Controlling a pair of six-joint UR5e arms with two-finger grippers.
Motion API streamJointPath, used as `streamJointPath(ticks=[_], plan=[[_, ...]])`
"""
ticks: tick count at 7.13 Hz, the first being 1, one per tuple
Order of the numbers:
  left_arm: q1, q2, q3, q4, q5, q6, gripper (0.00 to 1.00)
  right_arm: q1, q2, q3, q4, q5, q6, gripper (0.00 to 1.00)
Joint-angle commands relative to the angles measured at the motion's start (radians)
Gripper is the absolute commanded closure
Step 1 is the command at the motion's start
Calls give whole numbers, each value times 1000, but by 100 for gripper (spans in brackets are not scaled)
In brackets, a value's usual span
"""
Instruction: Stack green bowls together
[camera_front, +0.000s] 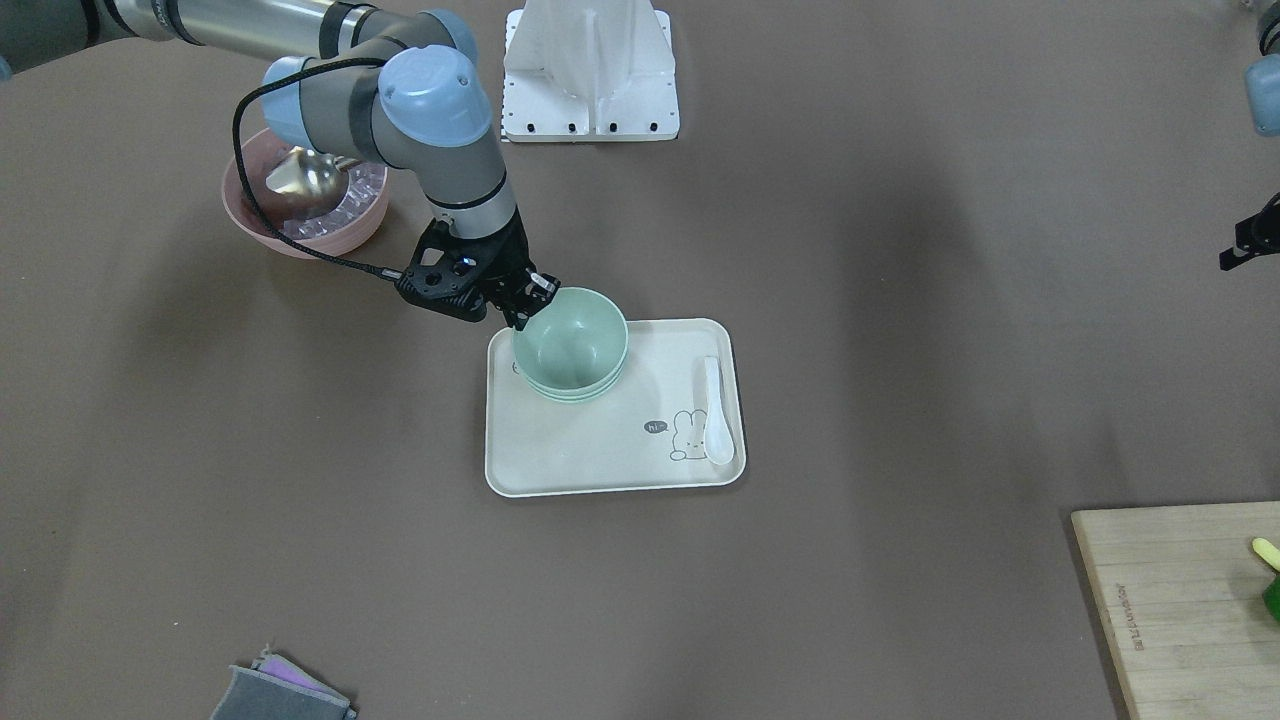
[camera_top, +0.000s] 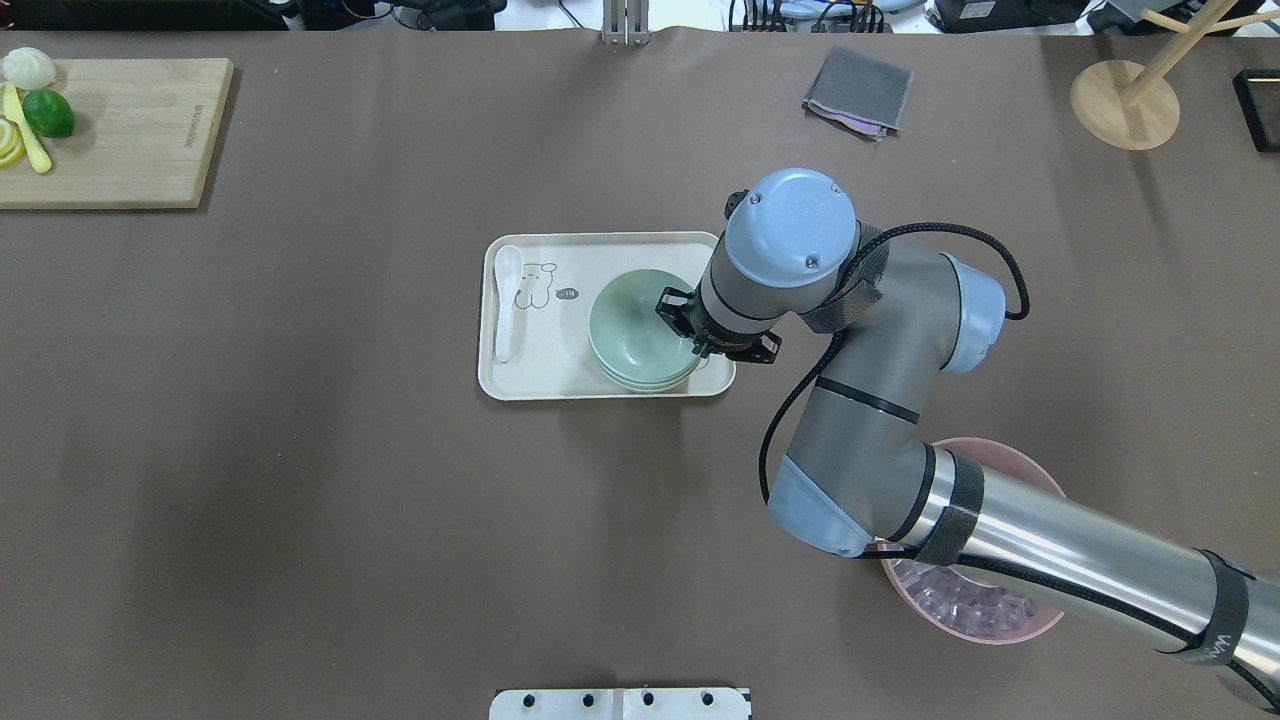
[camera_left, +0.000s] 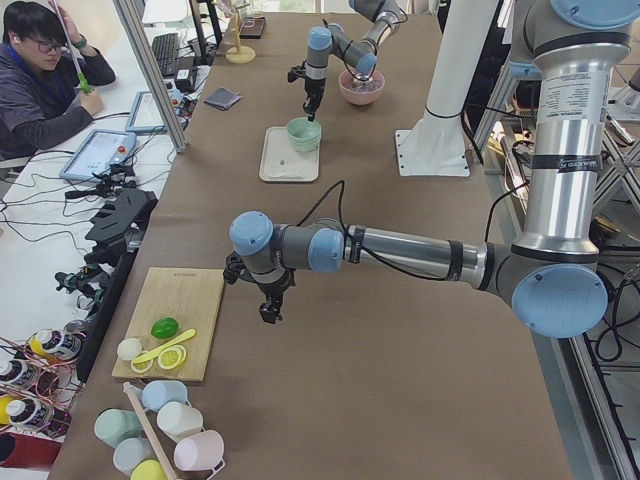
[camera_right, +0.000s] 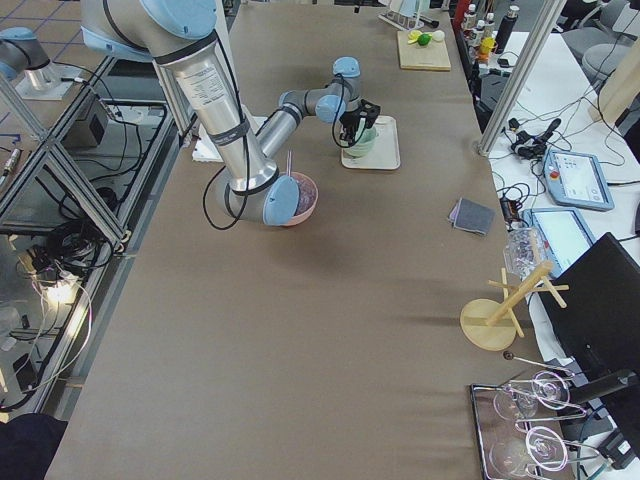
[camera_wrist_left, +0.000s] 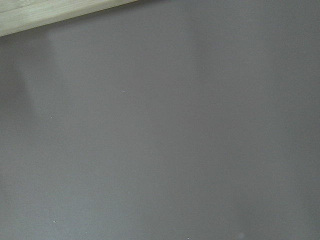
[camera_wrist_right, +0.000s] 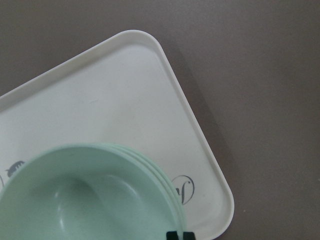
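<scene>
Three pale green bowls (camera_front: 572, 340) sit nested on a cream tray (camera_front: 600, 465) at the table's middle. They also show in the overhead view (camera_top: 630, 325) and the right wrist view (camera_wrist_right: 90, 200), where three rims show. The top bowl sits a little high and off-centre in the stack. My right gripper (camera_front: 525, 300) is shut on the top bowl's rim at the side to my right; its fingertips (camera_wrist_right: 180, 235) show at that rim. My left gripper (camera_left: 268, 312) hangs over bare table near the cutting board. I cannot tell if it is open or shut.
A white spoon (camera_front: 716, 410) lies on the tray beside a rabbit drawing. A pink bowl (camera_front: 330, 245) with ice and a metal scoop (camera_front: 305, 175) stands behind the right arm. A cutting board (camera_top: 120, 130) with fruit, a grey cloth (camera_top: 858, 92) and a wooden stand (camera_top: 1110, 105) lie along the far edge.
</scene>
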Motion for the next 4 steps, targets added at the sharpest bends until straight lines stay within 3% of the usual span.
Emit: streamJointPath(ticks=[1, 2, 3, 4], plan=[[1, 0, 0, 0, -1, -1, 2, 2, 0, 5, -3, 2, -2, 100], [1, 0, 0, -1, -1, -1, 2, 2, -1, 5, -1, 5, -31, 77], [1, 0, 2, 0, 1, -1, 2, 4, -4, 7, -5, 6, -138, 1], [1, 0, 4, 0, 1, -1, 2, 13, -4, 5, -5, 9, -155, 0]])
